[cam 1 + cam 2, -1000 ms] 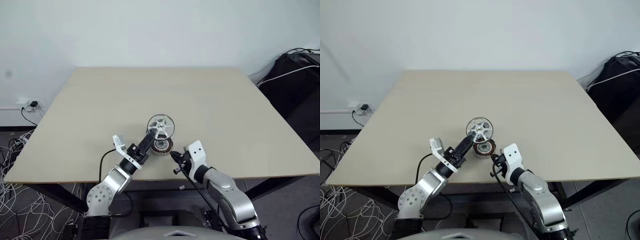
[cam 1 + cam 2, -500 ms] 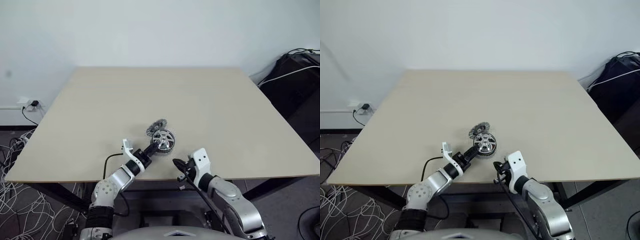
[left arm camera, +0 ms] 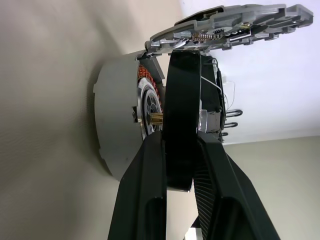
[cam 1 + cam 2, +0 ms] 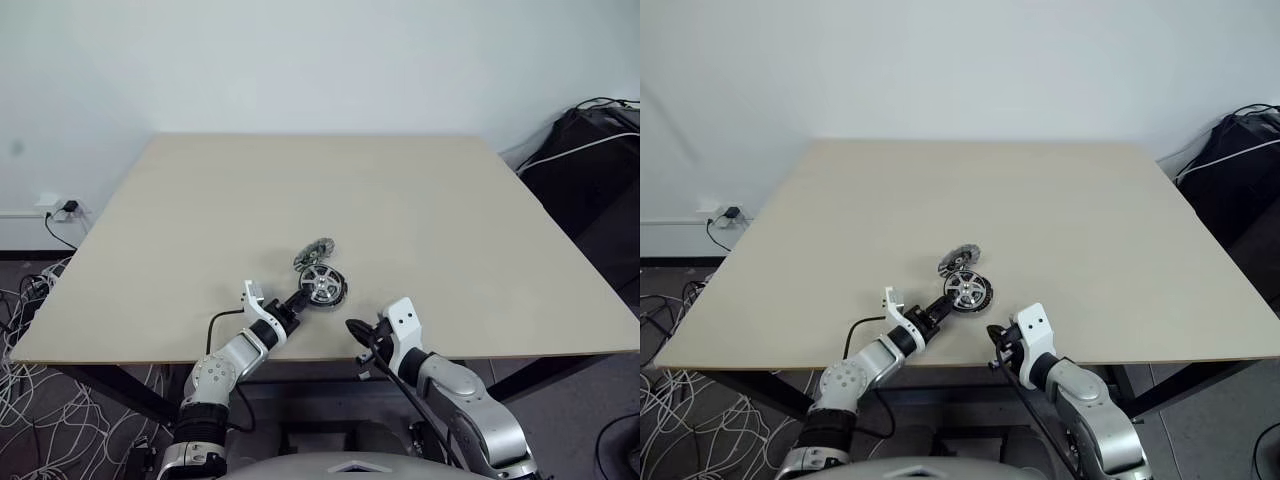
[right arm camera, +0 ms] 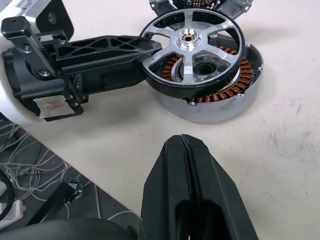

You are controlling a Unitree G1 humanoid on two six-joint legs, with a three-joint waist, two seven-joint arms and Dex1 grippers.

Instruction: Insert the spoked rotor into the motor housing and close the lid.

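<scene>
Where: near the surface's (image 4: pixel 150 300) front edge, the spoked rotor (image 5: pixel 192 47) sat tilted on the motor housing (image 5: pixel 220 102).
Left claw (image 5: pixel 147 47): pinched the rotor's dark rim.
Right claw (image 5: pixel 186 150): shut, empty.
Feel: probably hard, heavy, slippery metal; best held by the rim.

The spoked rotor (image 5: pixel 192 47) covers much of the motor housing (image 5: pixel 220 97); the lid (image 5: pixel 200 5) is cut off by the frame's edge.

A pale beige surface (image 4: pixel 420 210) spans mid-frame. Low centre, near its front edge, the motor housing (image 5: pixel 220 102) rests on it, the lid (image 4: pixel 314 250) lying just behind.
</scene>
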